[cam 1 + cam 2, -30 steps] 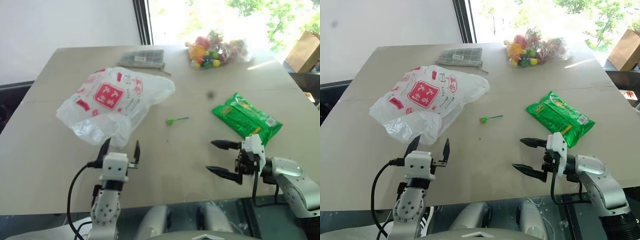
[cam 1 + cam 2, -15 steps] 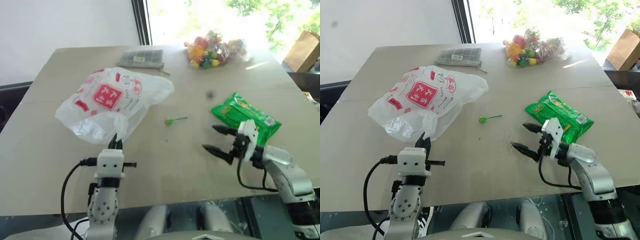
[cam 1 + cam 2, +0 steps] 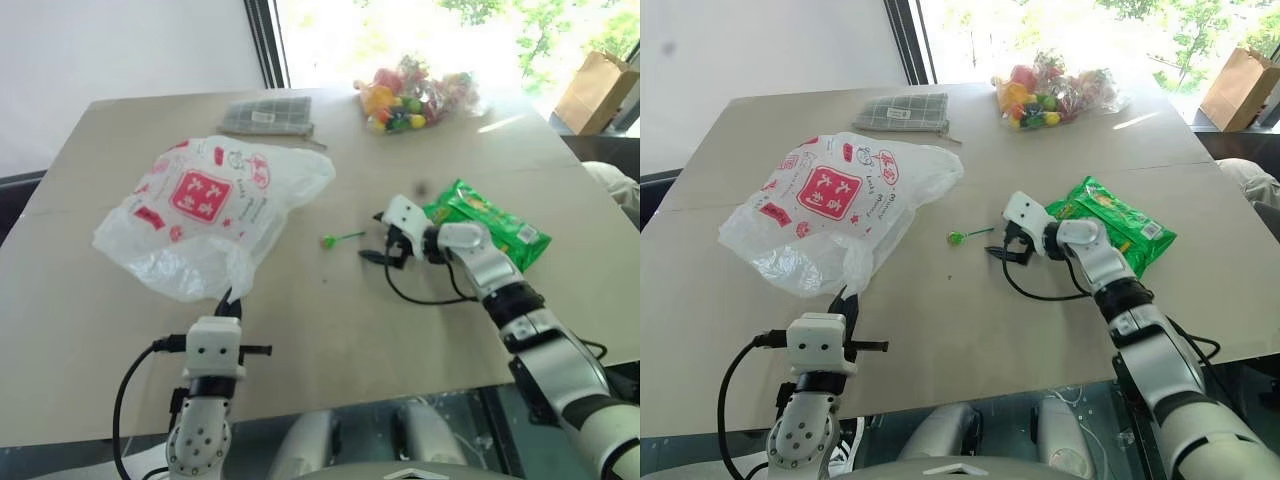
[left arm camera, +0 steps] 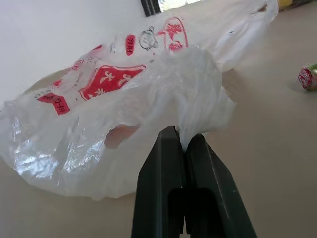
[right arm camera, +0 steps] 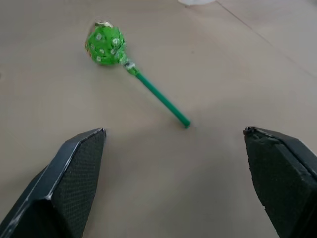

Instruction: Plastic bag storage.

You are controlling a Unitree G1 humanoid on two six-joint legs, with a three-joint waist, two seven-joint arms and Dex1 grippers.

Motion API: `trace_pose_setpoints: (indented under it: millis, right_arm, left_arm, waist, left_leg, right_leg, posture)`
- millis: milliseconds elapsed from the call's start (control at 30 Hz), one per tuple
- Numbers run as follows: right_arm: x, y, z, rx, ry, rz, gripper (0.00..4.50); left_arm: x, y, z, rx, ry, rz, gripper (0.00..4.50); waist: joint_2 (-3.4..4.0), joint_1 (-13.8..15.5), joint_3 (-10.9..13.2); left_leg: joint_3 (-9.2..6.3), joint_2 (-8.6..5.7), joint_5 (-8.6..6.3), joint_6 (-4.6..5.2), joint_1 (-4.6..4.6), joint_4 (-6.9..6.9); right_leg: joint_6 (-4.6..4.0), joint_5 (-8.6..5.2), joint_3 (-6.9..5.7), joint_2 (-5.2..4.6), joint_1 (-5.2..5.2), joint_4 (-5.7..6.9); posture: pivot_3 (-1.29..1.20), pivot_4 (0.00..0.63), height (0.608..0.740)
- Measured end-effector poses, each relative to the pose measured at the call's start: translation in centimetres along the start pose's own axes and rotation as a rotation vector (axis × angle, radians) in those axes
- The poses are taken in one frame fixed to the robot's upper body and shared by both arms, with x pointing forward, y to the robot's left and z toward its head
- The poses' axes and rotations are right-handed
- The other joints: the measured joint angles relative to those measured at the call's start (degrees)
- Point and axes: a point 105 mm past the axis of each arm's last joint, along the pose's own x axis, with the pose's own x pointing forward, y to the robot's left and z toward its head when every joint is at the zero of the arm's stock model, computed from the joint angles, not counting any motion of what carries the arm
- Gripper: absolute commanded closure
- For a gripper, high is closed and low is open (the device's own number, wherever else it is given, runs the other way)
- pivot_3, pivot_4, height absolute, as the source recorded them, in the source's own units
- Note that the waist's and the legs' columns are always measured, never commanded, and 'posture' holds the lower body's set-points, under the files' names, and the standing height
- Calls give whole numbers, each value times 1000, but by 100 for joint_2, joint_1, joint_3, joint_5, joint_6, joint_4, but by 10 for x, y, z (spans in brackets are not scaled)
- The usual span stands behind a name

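Change: since a second ago the left tool [image 3: 229,297] has closed from wide open onto the near edge of the plastic bag [image 3: 205,205]; the right tool [image 3: 378,236] has swung from the near right edge of the table [image 3: 90,300] in toward its middle.
Head views, bag: the plastic bag lies crumpled on the left half of the table, red square logo facing up, its near fold reaching toward the near edge.
Head views, left tool: at the near edge, left of centre, fingers pressed together on the bag's nearest fold.
Head views, right tool: near the table's middle, fingers spread wide, empty, just beside the stick end of the green lollipop [image 3: 338,240].
Head views, others: green snack packet [image 3: 490,222] toward the right edge, right arm lying over its near side; clear bag of colourful items [image 3: 415,86] at the far edge; checked pouch [image 3: 266,115] at the far edge, left of it; brown paper bag [image 3: 595,91] beyond the far right corner.
Left wrist view: two dark fingers [image 4: 161,193] shut on a pinch of the bag's thin film; the logo shows beyond; the lollipop head peeks in at the side.
Right wrist view: two fingertips [image 5: 79,163] stand far apart with the lollipop lying on bare table ahead of them, untouched.
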Motion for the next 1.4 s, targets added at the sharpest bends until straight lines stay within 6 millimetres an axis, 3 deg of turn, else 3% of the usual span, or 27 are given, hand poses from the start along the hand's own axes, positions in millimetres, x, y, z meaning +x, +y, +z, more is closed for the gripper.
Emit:
trace_pose_setpoints:
  millis: [200, 233, 300, 333, 500, 600, 800, 967, 1067, 1333, 1400]
  right_arm:
    - [19, 5, 4, 143, 37, 90, 0]
    - [21, 6, 5, 164, 39, 103, 514]
    - [22, 6, 6, 159, 59, 119, 1083]
    - [22, 5, 6, 138, 77, 121, 1735]
    - [23, 4, 5, 110, 83, 121, 3704]
    - [23, 5, 4, 106, 79, 124, 4481]
    - [20, 5, 2, 104, 68, 117, 4481]
    - [6, 11, -2, 132, 23, 109, 4481]
    - [0, 9, -2, 122, 15, 75, 4481]
    - [-16, 7, 0, 115, 7, 1, 4481]
    - [-17, -3, 5, 106, -9, -68, 3637]
  left_arm:
    - [-20, 8, -12, 23, 39, 15, 4465]
    - [-23, 10, -15, 26, 48, 26, 4500]
    - [-26, 11, -17, 27, 60, 35, 4500]
    - [-29, 11, -18, 25, 61, 37, 4500]
    - [-34, 13, -20, 25, 79, 54, 4500]
    - [-32, 19, -20, 0, 78, 93, 4500]
    - [-1, 31, -13, -63, 36, 155, 4500]
    - [63, 41, 11, -107, -66, 171, 4500]
    - [81, 42, 21, -169, -95, 181, 4500]
    - [142, 21, 33, -257, -103, 105, 4500]
    - [155, 8, 36, -273, -100, 69, 4500]
  waist:
    - [1, 0, 0]
    - [2, -5, -1]
    - [3, -29, -2]
    - [4, -41, -3]
    - [7, -68, -6]
    - [16, -74, -12]
    - [22, -60, -17]
    - [22, 41, -19]
    - [22, 19, -20]
    - [20, 9, -19]
    - [19, -8, -19]
  left_leg:
    - [2, 1, -1, 0, 3, 0]
    - [3, 1, -1, 0, 4, 1]
    - [4, 1, -1, 1, 5, 0]
    - [4, 1, -2, 0, 5, 0]
    - [4, 1, -2, 1, 5, -1]
    - [4, 1, -2, 0, 6, -1]
    - [2, -2, -2, 0, 7, 3]
    - [-15, -7, -1, -1, -10, 27]
    - [-15, -15, 0, -1, -48, 40]
    - [-18, -18, 6, -8, -70, 49]
    - [-20, -20, 6, -9, -70, 50]
  right_leg:
    - [-1, 0, 6, -1, 1, 3]
    - [-1, 0, 8, -1, 1, 4]
    - [-1, 0, 9, -1, 1, 4]
    - [-1, 0, 9, -1, 1, 4]
    - [-1, 0, 10, -1, 1, 4]
    - [-1, 0, 9, -1, 2, 7]
    - [-1, 0, 6, -3, 4, 10]
    - [0, 1, -15, -4, 2, 16]
    - [2, 1, -13, -8, -35, 19]
    - [2, 1, -40, -5, -59, 33]
    - [2, 1, -41, -5, -64, 41]
  posture:
    - [0, 150, 740]
    - [0, 150, 740]
    - [0, 150, 740]
    - [0, 150, 740]
    - [0, 150, 740]
    - [0, 150, 740]
    - [0, 150, 740]
    - [0, 150, 740]
    - [0, 150, 740]
    - [0, 150, 740]
    - [0, 150, 740]
